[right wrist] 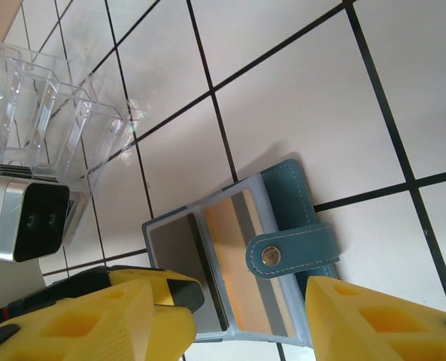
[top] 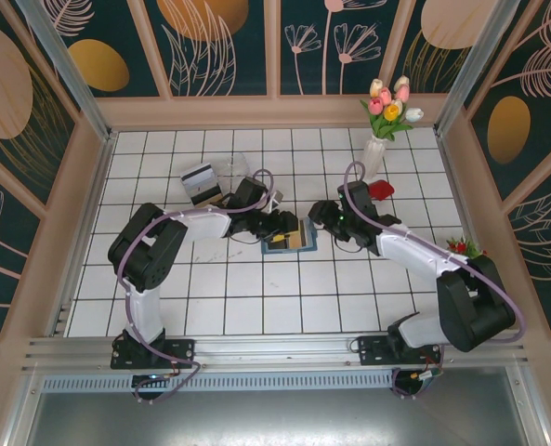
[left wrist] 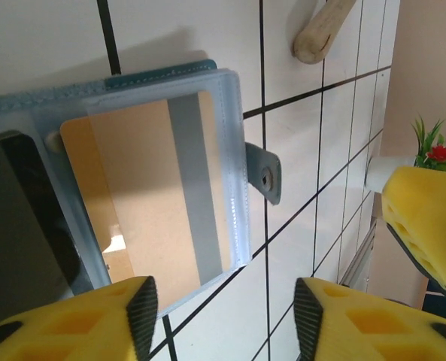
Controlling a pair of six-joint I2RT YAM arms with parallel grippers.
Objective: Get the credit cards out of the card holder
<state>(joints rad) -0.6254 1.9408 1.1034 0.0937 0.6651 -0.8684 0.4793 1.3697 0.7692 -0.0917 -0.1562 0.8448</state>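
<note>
Nearest the lens, we see the left gripper (left wrist: 224, 316) released. Its yellow fingers (left wrist: 80, 331) stand apart with nothing clasped between them. One finger overlaps the near edge of the card holder (left wrist: 230, 135), and the other hangs over a bare tile of the worktop (left wrist: 290, 150). Just beyond the fingers, the card holder lies open and flat. A tan card (left wrist: 140, 195) with a grey stripe sits inside its clear pocket, and the snap strap (left wrist: 263, 175) juts from its side edge.

From the right wrist we find the right gripper (right wrist: 253, 301) likewise released, its jaws spread wide on either side of the open holder. Neither finger touches it. The strap here sticks up in front of the striped card in its pocket. Farther off stands a clear plastic box (right wrist: 50, 98), with the small grey camera (right wrist: 27, 218) of the left wrist just beside it.

From above, both grippers meet near the middle of the tiled worktop, directly at the holder's far edge. Beyond them, at the left side of the clear box, stands a pale card with a dark stripe (top: 199, 181); we cannot tell whether it is in the box or against it. Farthest back and to the right stands a white vase (top: 374, 156) of tulips, with a red object (top: 380, 190) at its foot.
</note>
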